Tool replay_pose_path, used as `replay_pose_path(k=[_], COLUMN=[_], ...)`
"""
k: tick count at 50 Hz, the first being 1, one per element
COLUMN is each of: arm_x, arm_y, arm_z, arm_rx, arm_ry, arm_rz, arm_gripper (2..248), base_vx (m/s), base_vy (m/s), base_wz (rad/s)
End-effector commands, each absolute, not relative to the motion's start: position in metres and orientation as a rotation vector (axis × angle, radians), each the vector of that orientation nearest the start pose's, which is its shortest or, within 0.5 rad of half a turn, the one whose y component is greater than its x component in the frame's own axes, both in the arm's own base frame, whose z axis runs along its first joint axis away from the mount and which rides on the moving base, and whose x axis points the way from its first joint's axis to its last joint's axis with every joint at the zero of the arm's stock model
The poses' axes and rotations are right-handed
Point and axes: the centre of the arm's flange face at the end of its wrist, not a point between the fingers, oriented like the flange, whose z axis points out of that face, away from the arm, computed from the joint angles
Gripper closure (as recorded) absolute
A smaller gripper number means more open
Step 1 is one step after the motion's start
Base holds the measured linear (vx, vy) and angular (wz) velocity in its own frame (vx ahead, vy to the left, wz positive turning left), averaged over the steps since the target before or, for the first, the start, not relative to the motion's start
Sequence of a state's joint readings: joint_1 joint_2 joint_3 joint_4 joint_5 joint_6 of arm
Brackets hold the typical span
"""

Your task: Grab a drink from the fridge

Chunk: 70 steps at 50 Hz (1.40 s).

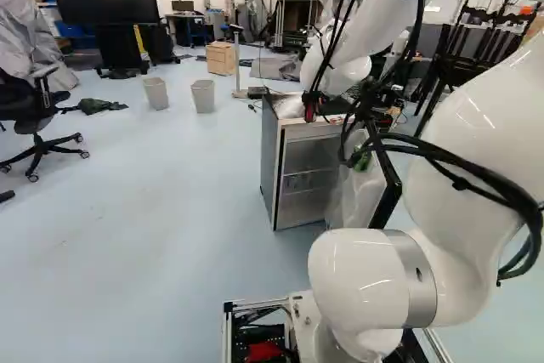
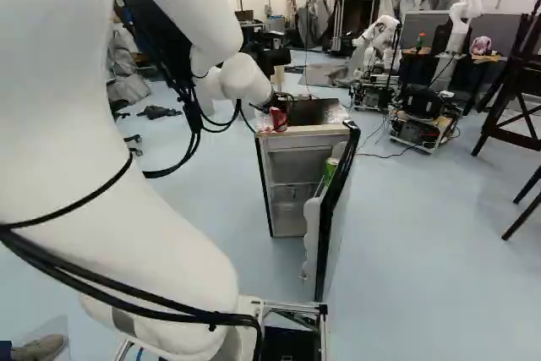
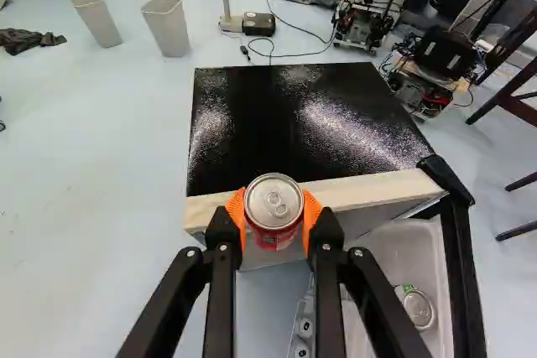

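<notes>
In the right base view my gripper (image 2: 272, 112) is at the front top edge of the small fridge (image 2: 292, 134), with the red can (image 2: 279, 120) at its tips. The wrist view shows the gripper (image 3: 274, 212) shut on the red can (image 3: 273, 239), an orange pad on either side and the can's silver lid facing the camera. The can is by the fridge top's light front edge; contact with it cannot be told. The fridge door (image 2: 320, 247) stands open, and a green can (image 3: 416, 306) sits inside the door.
Beyond the fridge stand two grey bins (image 3: 167, 26), a post on a base (image 3: 232, 23) and a cable on the floor. Another robot (image 2: 379, 40) is farther back. Dark wooden stands (image 2: 516, 95) are at the right of the right base view, an office chair (image 1: 38, 125) at the left base view's left.
</notes>
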<state>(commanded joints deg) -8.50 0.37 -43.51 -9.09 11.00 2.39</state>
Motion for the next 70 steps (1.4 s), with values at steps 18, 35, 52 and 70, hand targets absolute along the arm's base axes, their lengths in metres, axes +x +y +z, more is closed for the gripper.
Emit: replay_pose_path(k=[18,35,52,70], arm_x=[0.494,0.515,0.518,0.518], arm_y=[-0.068,-0.069,-0.069,-0.069], arm_z=[0.499,0.492,0.491,0.491], arm_rx=[-2.873,-2.877,-2.878,-2.878], arm_ry=[0.019,0.013,0.013,0.013], arm_rz=[-1.483,-1.468,-1.464,-1.464], arm_gripper=[160,160,160,160], base_vx=[0.000,0.000,0.000,0.000], base_vy=[0.000,0.000,0.000,0.000], base_wz=[0.000,0.000,0.000,0.000])
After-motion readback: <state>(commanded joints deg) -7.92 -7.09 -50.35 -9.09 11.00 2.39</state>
